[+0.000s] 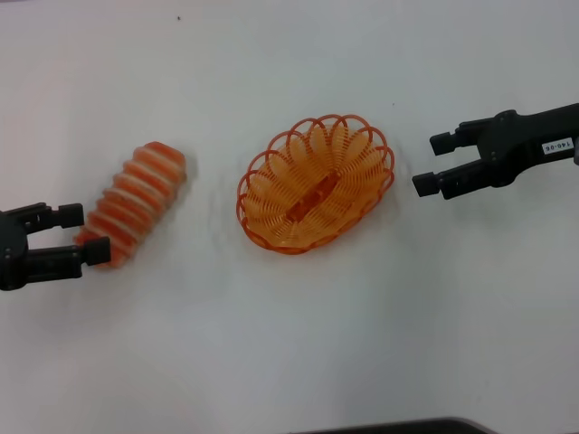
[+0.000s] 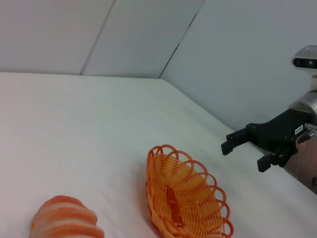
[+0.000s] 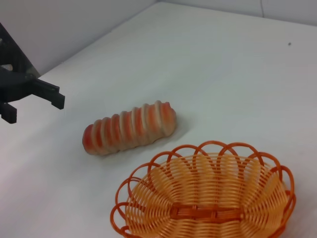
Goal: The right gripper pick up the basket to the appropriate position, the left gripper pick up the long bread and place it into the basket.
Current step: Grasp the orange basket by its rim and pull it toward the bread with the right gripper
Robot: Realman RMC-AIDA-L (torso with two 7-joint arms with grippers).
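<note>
The long bread (image 1: 136, 201), orange-red with cream stripes, lies on the white table to the left of the basket. It also shows in the left wrist view (image 2: 64, 221) and the right wrist view (image 3: 130, 127). The orange openwork basket (image 1: 261, 194) stands empty in the middle of the table and shows in both wrist views (image 2: 163, 171) (image 3: 237, 179). My left gripper (image 1: 89, 233) is open and empty at the bread's near end, apart from it in the right wrist view (image 3: 34, 108). My right gripper (image 1: 431, 164), with the white label, is open and empty just right of the basket (image 2: 242, 156).
The white table (image 1: 298, 353) lies bare around the bread and the basket. A dark edge (image 1: 389, 427) shows at the bottom of the head view. Light walls (image 2: 124, 34) stand behind the table.
</note>
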